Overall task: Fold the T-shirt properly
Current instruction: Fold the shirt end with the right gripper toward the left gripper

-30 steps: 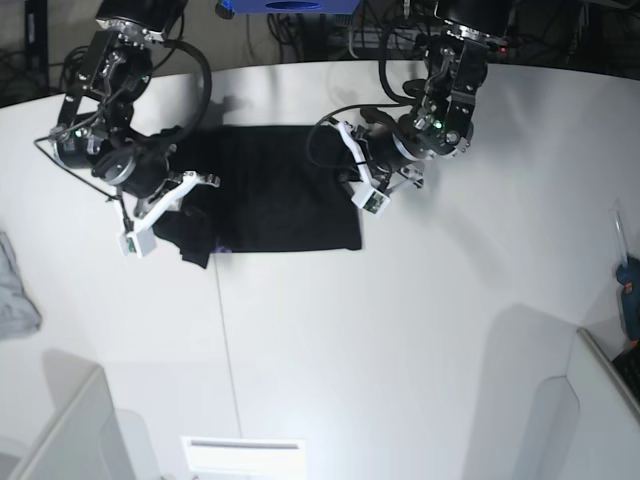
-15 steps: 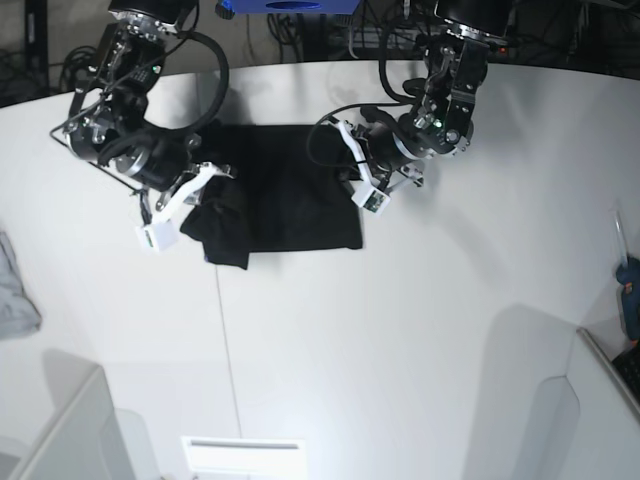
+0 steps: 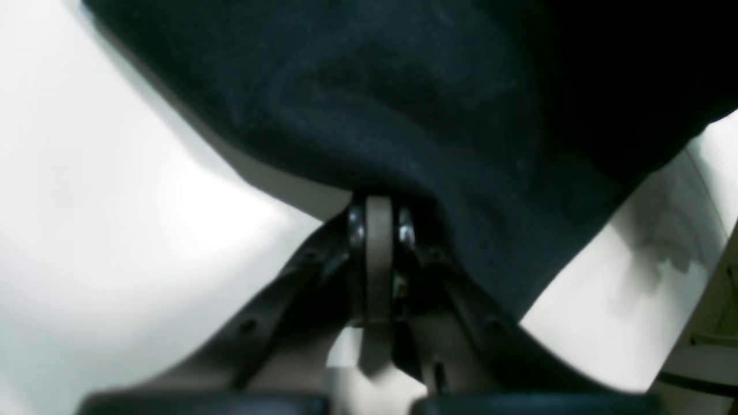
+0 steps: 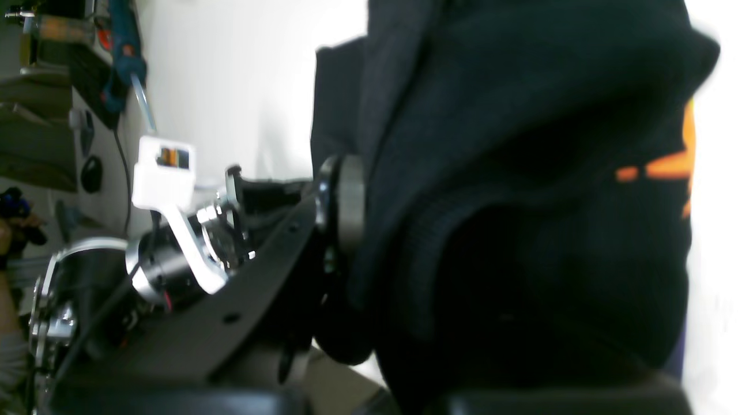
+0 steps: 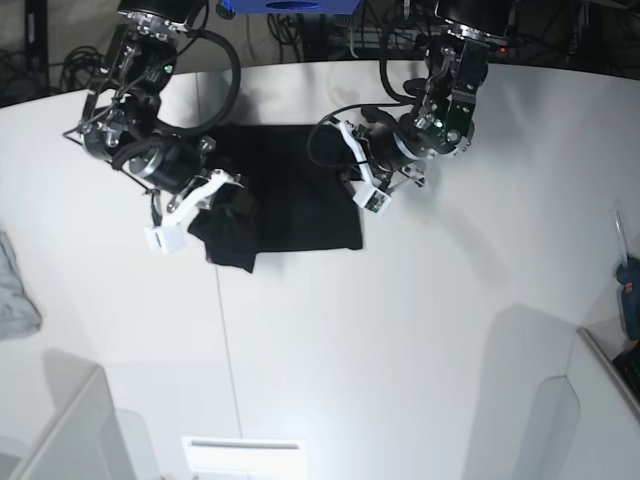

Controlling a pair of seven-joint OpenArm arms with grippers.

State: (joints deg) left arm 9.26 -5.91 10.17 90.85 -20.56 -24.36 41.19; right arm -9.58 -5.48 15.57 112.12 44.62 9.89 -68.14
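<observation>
The black T-shirt lies flat at the back middle of the white table. My right gripper, on the left of the base view, is shut on the shirt's left part and holds it bunched over the shirt's lower left. In the right wrist view the cloth drapes over one finger, and a bit of orange print shows. My left gripper sits at the shirt's right edge. In the left wrist view its jaws are closed on the edge of the black cloth.
A small grey cloth lies at the table's left edge. A blue tool is at the far right. White bins stand at the lower left and lower right. Cables and gear lie behind the table.
My right gripper has moved rightward and forward, carrying the shirt's left part over the body. The left arm has stayed in place at the right edge.
</observation>
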